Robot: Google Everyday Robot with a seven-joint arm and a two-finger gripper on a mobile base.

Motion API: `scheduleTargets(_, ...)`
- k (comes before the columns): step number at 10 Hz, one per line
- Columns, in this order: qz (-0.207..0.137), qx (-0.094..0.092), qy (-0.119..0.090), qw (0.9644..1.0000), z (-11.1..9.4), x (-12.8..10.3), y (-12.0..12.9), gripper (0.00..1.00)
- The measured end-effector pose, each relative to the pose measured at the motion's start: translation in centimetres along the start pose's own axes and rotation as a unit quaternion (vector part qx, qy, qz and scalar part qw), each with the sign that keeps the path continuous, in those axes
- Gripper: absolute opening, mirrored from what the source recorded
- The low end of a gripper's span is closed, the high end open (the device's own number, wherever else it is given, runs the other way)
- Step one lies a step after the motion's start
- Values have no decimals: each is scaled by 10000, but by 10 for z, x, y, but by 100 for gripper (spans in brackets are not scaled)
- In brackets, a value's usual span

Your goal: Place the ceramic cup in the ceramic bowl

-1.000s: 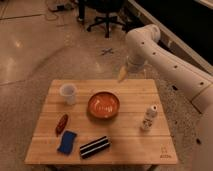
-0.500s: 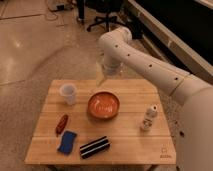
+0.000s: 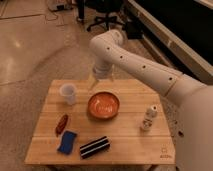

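The ceramic cup (image 3: 68,93), small and plain white, stands upright near the back left of the wooden table (image 3: 130,142). The ceramic bowl (image 3: 104,106), wide, shallow and orange-brown, sits at the table's middle, right of the cup. My gripper (image 3: 100,82) hangs from the white arm above the table's back edge, just behind the bowl and up and to the right of the cup. It holds nothing that I can see.
A small white bottle with dark marks (image 3: 148,118) stands at the right. A reddish-brown oblong item (image 3: 61,123), a blue sponge (image 3: 67,142) and a black-and-white striped packet (image 3: 94,147) lie along the front left. An office chair stands on the floor behind.
The arm has swung left along the table's back edge, bringing the gripper from the right of the bowl to just behind it, closer to the cup.
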Motion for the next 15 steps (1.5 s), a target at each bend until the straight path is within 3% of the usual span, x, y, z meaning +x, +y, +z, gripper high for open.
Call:
scheduleTargets(4,-27,9,12,10000,1,2,-1,80)
scheduleTargets(8,-433,135,156,9988,21,54,-34,80)
scheduleTargets(11,-738,202,60,9971,48,93,-61,80)
scheduleTargets(15,-1056,-8,-144,9943,84,127,-78,80)
